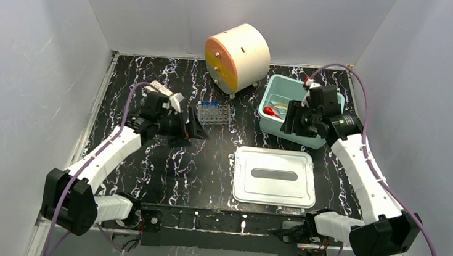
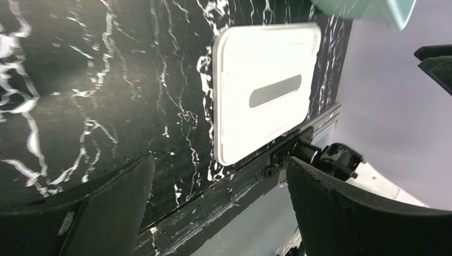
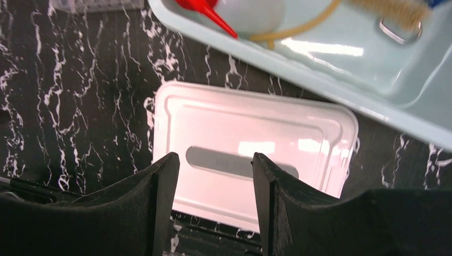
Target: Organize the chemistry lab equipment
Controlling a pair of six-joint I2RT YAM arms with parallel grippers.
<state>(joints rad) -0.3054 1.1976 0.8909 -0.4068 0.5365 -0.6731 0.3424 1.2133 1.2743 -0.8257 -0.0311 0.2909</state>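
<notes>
Both jaw pairs spread, empty: left gripper [image 1: 194, 129] beside tube rack [image 1: 215, 113]; right gripper [image 3: 216, 160] over tub [image 1: 290, 79] near table's [image 1: 177, 167] far edge. Suggest: straddle rack squarely, lift level, tubes [image 1: 209, 104] upright.

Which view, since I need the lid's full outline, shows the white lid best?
Top external: the whole white lid lies flat, nothing covering it. Left wrist shows it slanted and glaring. Right wrist hides its near edge behind the right gripper.
</notes>
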